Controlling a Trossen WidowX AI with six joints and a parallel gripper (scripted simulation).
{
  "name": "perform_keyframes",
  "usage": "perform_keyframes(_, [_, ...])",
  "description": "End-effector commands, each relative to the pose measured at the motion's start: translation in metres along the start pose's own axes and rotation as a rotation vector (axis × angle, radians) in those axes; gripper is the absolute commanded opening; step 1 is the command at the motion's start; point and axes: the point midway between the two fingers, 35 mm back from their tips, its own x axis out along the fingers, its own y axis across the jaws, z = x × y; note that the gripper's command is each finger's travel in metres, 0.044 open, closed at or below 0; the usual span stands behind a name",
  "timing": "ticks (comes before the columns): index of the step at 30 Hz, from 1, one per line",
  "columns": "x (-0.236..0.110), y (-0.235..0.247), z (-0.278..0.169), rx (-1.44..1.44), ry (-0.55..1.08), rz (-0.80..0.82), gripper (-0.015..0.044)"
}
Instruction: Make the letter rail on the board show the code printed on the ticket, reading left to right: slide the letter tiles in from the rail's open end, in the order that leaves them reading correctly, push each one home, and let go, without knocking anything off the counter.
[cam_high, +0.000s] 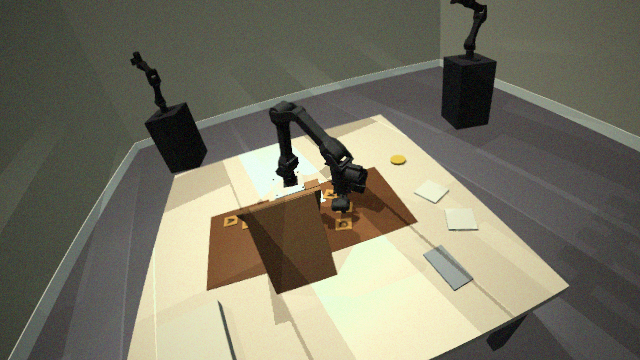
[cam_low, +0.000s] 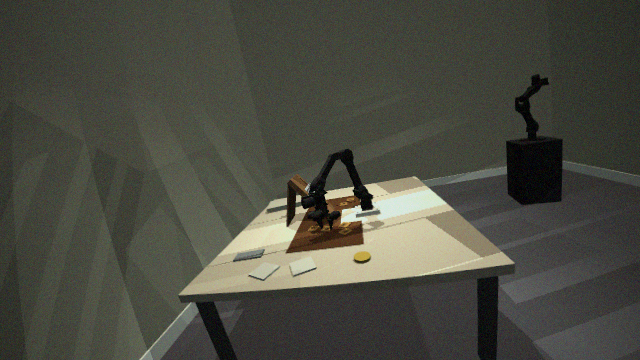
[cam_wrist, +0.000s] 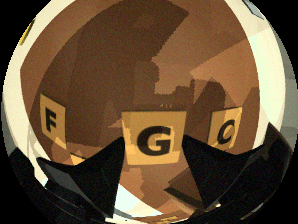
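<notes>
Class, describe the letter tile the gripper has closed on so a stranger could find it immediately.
Find the brown mat mid-table, beside the slanted brown board. There the black gripper pinches one yellow tile. It reads G, flanked by an F tile and a C tile, both lying free.

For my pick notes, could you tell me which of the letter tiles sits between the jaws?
The G tile: it sits centred between the jaws, gripped, while the F tile and C tile lie off to either side.
</notes>
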Motion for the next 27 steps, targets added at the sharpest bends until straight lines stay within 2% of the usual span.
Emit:
perform_keyframes(1, [-0.0033,0.0000,0.0000,0.000,0.000,-0.004,0.0017])
perform_keyframes(2, [-0.0037,0.0001,0.0001,0.000,0.000,-0.004,0.0000])
perform_keyframes(27, [-0.0119,0.0026,0.0005,0.000,-0.001,-0.004,0.0000])
